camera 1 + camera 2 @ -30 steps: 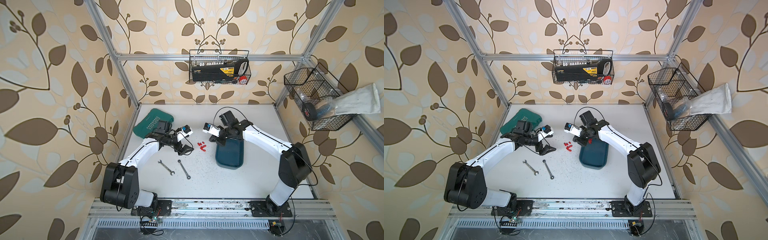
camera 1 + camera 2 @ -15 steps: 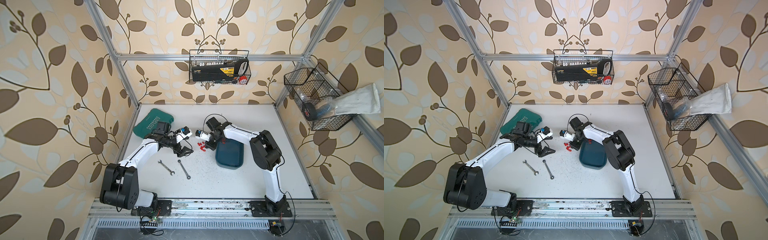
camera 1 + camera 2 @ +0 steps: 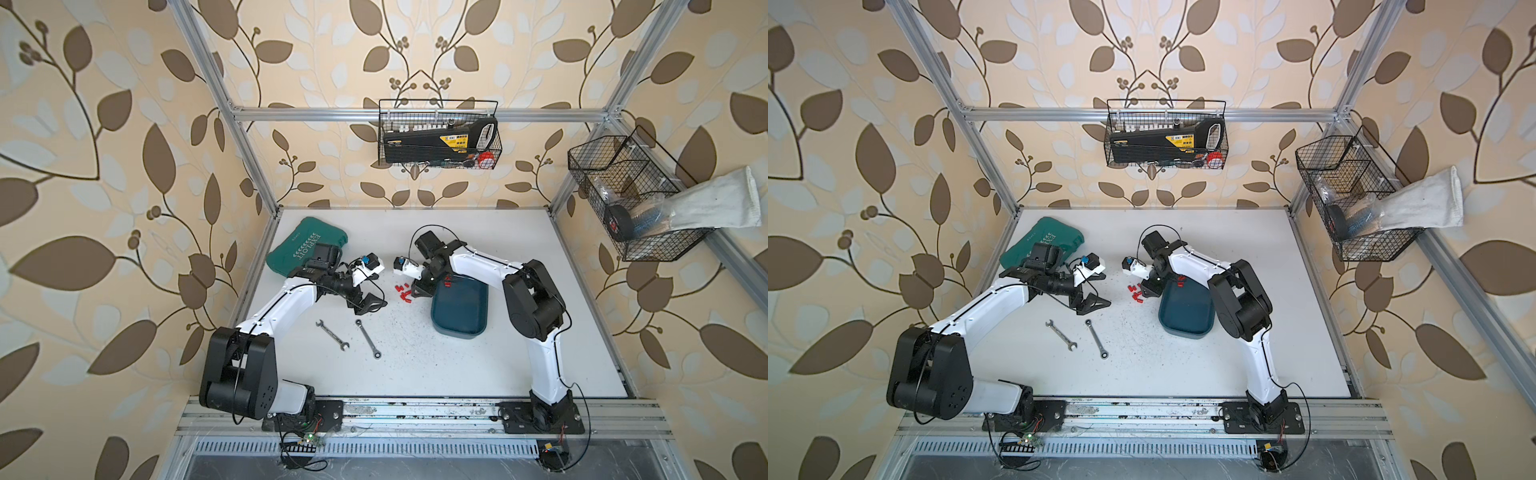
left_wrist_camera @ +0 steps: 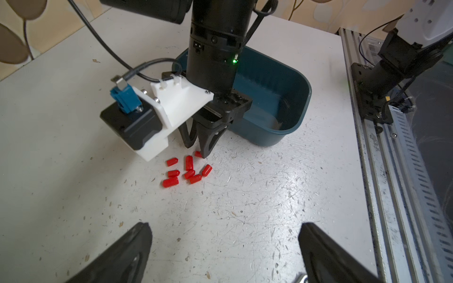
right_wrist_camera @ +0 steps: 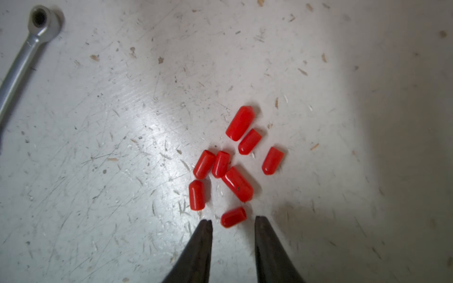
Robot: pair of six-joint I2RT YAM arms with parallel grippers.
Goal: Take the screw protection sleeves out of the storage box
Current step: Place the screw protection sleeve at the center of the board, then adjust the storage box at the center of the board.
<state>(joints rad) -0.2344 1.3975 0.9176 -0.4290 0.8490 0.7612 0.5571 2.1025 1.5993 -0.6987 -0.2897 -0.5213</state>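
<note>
1. Left gripper (image 3: 371, 302): jaws wide apart, empty, at 9 o'clock of the sleeves.
2. Screw protection sleeves (image 5: 228, 166): eight clustered on table (image 3: 415, 370).
3. Right gripper (image 5: 232, 220): partly open, one sleeve loose between tips, ungripped.
4. Storage box (image 3: 459, 311): 3 o'clock of cluster.

Left arm (image 3: 286, 303) and right arm (image 3: 482, 266) are showing white link shells and black joint housings. Right claw (image 4: 196, 150) is showing black tapered fingers (image 4: 208, 139). Beside the claw, a white screwed bracket (image 4: 176, 103) is carrying a black camera (image 4: 132, 125), a blue connector (image 4: 125, 98) and a black cable (image 4: 137, 68). Above the claw, a green LED (image 4: 234, 61) is glowing.
</note>
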